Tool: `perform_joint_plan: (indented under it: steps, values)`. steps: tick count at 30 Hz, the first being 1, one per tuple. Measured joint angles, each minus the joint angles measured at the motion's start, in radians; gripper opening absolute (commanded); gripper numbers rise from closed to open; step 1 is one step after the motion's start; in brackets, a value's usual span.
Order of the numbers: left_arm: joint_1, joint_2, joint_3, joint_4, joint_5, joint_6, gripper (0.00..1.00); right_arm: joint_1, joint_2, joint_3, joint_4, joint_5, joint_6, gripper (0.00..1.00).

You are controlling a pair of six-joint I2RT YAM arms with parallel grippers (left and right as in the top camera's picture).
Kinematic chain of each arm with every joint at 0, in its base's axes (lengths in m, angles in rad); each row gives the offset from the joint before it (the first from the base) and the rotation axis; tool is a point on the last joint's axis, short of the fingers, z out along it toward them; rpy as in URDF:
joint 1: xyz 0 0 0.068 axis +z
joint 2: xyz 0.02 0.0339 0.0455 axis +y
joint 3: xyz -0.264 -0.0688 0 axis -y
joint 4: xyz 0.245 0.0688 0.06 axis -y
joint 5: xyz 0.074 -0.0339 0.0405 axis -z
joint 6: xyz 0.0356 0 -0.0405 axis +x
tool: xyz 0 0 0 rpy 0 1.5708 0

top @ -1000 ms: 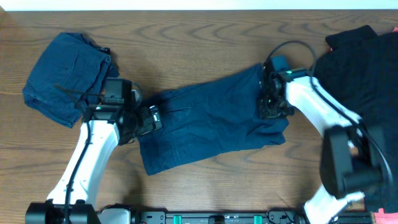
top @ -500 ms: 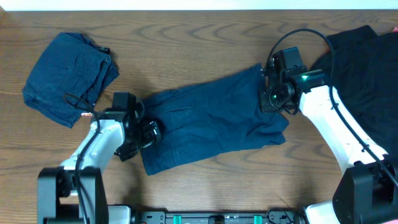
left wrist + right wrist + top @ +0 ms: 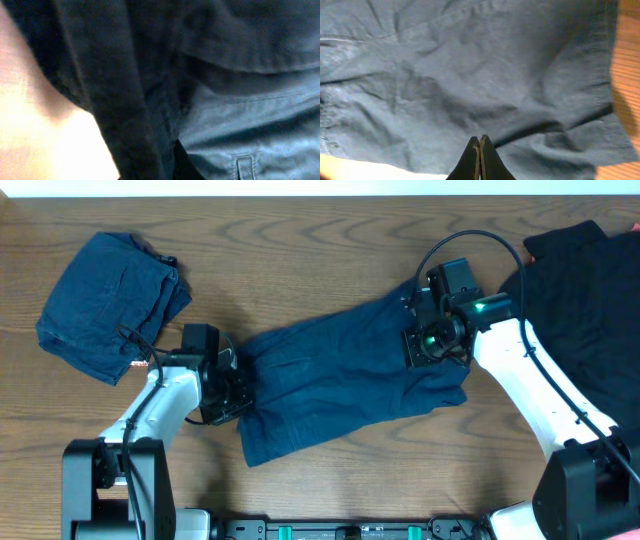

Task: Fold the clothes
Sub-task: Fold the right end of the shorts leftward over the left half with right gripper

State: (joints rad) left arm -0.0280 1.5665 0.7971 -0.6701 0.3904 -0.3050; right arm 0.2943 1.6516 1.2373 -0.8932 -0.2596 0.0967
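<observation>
My right gripper (image 3: pixel 480 146) has its two fingers pressed tight together, tips over the wrinkled navy-blue cloth trousers (image 3: pixel 340 385) spread across the middle of the brown wooden table (image 3: pixel 320 240). My left gripper (image 3: pixel 235 387) sits at their left edge. Cloth fills its camera, so I cannot tell how wide it is. A folded navy-blue garment (image 3: pixel 105 305) lies far left, and a black cloth garment (image 3: pixel 590 300) far right.

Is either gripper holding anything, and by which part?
Right gripper shut, trousers not visibly pinched. Left gripper sits at their edge; it holds the cloth between its fingers.
</observation>
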Motion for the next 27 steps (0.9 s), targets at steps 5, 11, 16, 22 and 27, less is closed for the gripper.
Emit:
perform_joint_plan:
  steps: [5, 11, 16, 22, 27]
  values:
    - [0.0, -0.063, 0.181, -0.238, 0.003, 0.005, 0.06, 0.015, 0.066, 0.0, 0.02, -0.111, -0.035, 0.01]
    - [0.0, -0.148, 0.369, -0.364, 0.019, 0.011, 0.06, 0.142, 0.209, 0.0, 0.103, -0.215, -0.053, 0.01]
    - [-0.001, -0.166, 0.398, -0.376, 0.065, 0.011, 0.06, 0.314, 0.363, 0.0, 0.294, -0.302, 0.005, 0.01]
    - [-0.001, -0.166, 0.434, -0.379, 0.087, 0.007, 0.06, 0.482, 0.452, 0.002, 0.595, -0.418, 0.105, 0.05]
    - [-0.001, -0.166, 0.443, -0.381, 0.095, 0.002, 0.06, 0.546, 0.456, 0.016, 0.614, -0.403, 0.14, 0.09]
